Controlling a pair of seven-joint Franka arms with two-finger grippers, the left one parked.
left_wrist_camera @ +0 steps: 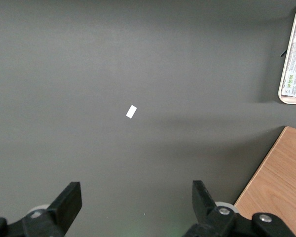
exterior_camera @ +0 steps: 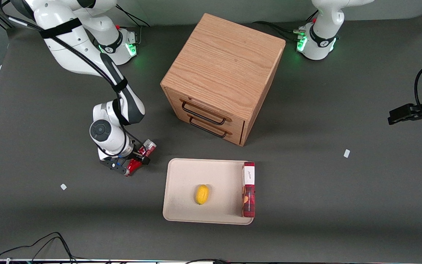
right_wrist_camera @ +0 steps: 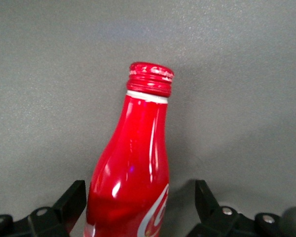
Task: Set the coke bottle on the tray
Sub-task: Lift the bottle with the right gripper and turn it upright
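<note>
Beside tray [exterior_camera: 181, 190] | coke bottle [exterior_camera: 140, 157] lying flat, cap away from cabinet [exterior_camera: 222, 77] | hand [exterior_camera: 132, 164] straddles it, fingers spread

White script, only a "C" and part of the next letter, runs on the red coke bottle [right_wrist_camera: 130, 173]; the gripper [exterior_camera: 132, 165] straddles its body; the box's [exterior_camera: 248, 189] white label isn't readable.

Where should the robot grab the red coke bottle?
Around its wide body, from above. The coke bottle seems to lie on its side, and its neck tapers, so fingers could slip there. The open gripper straddles the body, one finger on each side.
</note>
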